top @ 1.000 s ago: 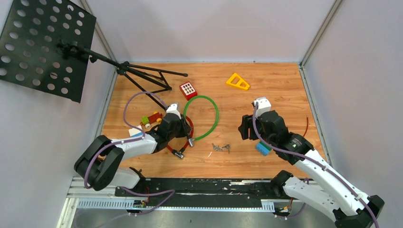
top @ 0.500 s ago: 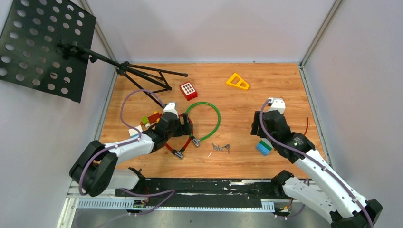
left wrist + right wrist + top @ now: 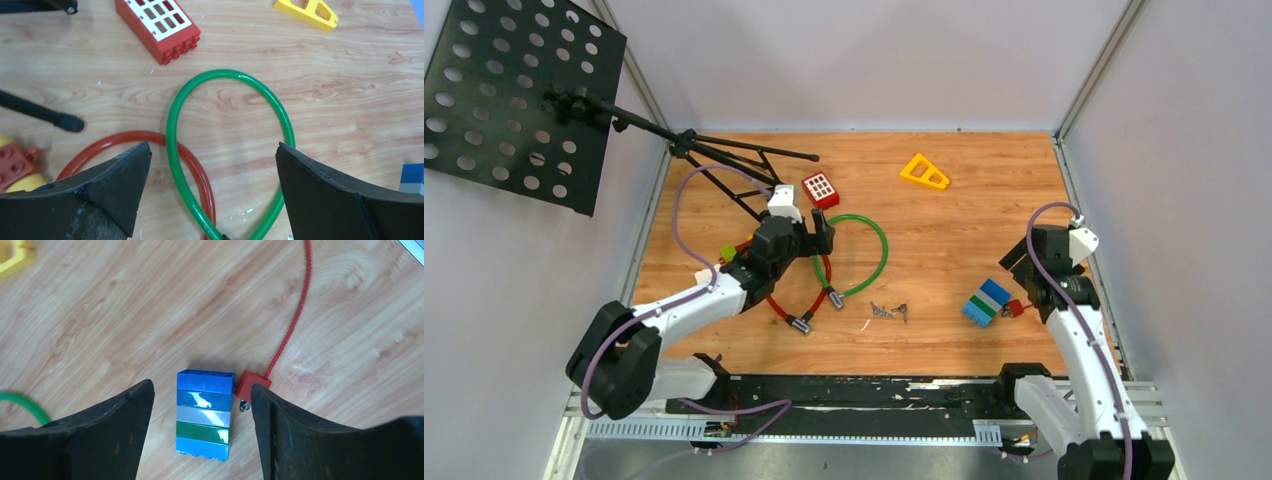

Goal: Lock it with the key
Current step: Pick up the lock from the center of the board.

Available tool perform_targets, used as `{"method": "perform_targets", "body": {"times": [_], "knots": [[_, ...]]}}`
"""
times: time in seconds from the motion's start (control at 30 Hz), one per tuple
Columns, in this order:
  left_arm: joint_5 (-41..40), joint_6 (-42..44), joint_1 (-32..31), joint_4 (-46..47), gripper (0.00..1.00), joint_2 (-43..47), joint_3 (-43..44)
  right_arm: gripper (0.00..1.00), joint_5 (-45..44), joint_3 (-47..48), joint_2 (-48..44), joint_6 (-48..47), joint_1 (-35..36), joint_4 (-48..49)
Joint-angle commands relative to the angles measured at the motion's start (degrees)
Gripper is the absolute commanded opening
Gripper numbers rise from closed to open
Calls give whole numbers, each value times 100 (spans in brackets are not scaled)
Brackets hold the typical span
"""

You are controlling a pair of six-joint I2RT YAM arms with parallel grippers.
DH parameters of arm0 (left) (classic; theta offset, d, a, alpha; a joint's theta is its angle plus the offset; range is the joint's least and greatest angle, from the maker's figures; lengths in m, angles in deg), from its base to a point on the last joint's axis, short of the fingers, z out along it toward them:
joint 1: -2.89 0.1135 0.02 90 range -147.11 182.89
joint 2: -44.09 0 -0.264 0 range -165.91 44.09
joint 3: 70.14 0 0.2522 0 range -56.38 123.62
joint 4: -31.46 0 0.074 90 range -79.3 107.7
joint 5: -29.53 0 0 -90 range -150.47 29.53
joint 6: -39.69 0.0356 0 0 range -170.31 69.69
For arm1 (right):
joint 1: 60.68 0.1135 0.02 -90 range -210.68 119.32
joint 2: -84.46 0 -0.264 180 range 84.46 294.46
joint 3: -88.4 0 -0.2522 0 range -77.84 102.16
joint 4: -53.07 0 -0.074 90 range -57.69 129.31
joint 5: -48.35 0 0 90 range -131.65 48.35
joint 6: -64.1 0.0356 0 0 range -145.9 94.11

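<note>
Tabletop point(image 3: 984, 210): left end effector point(image 3: 212, 147), right end effector point(image 3: 201, 386) open; keys point(image 3: 889, 311) only in top view.

The left gripper point(image 3: 212, 160) is now wide open and further up the table, over the green cable point(image 3: 227, 75). The right gripper point(image 3: 200, 386) is now back at the right side, so the whole blue block stack point(image 3: 987, 301) shows.

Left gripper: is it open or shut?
Open: the left gripper has its fingers wide apart in its wrist view, gripping nothing; the green cable lies below.
</note>
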Motion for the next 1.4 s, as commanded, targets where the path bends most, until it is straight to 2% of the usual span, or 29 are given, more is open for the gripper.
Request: {"method": "perform_targets", "body": {"times": [0.0, 0.07, 0.17, 0.3, 0.47, 0.63, 0.8, 1.03, 1.23, 1.37], "knots": [[-44, 467, 19, 714, 100, -367, 430, 74, -877, 662, 772, 1232, -44, -483], [-49, 414, 15, 840, 100, -536, 446, 75, -993, 1054, 1282, 1463, -46, -882], [157, 270, 13, 1274, 100, -862, 323, 75, -711, 1265, 1857, 1801, -53, -1195], [472, 311, 17, 1610, 100, -1208, 197, 75, -460, 883, 1700, 2131, -66, -980], [445, 465, 6, 1750, 100, -1228, 96, 75, 220, 441, 1409, 2069, -769, -456], [140, 602, 6, 1719, 100, -1237, -10, 75, 823, 422, 1662, 1753, -1423, -350], [151, 639, 9, 1741, 100, -1301, -14, 74, 1169, 564, 2118, 1590, -1578, -355], [173, 691, 9, 1625, 100, -1348, 62, 70, 1079, 544, 2577, 1648, -1576, -403], [283, 645, 6, 1585, 100, -1433, 120, 65, 586, 463, 2932, 1779, -1578, -384], [289, 653, 9, 1540, 100, -1431, 142, 58, 559, 368, 3185, 1763, -1586, -182]]}}
